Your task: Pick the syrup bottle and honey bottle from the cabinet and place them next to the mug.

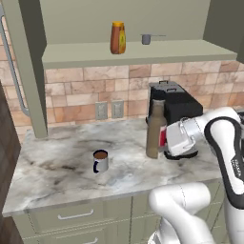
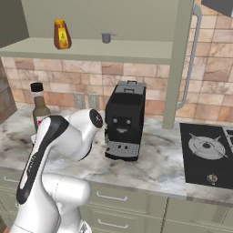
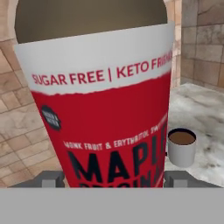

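Syrup bottle point(image 1: 155, 131) is seen upright over the marble worktop point(image 1: 57, 162), roughly mid-depth, toward the right half; whether its base touches the surface cannot be told. It is gripped low on the body by the gripper point(image 1: 164, 139). In the hand view the fingers point(image 3: 51, 178) are pressed against both sides of the red-and-white label, closed on the bottle point(image 3: 103, 109). Label text is read as "SUGAR FREE | KETO FRIEND..." and "MAPLE". In the right base view the black cap and neck of the bottle point(image 2: 39, 105) are seen above the arm's elbow.

Mug point(image 1: 100, 161) is found upright on the worktop, left of the syrup bottle and nearer the front edge, apart from it. It is filled with brown liquid, also seen in the hand view point(image 3: 181, 146).

Honey bottle point(image 1: 118, 37) is seen standing upright on the cabinet shelf point(image 1: 143, 51), about mid-length, amber contents visible, orange cap on. A small grey measuring cup point(image 1: 146, 39) is set on the same shelf, just to its right, its contents not visible.

A black coffee machine point(image 2: 124, 120) is placed at the back edge of the worktop, behind the gripper. A cooktop point(image 2: 207, 154) is set into the worktop's right end.
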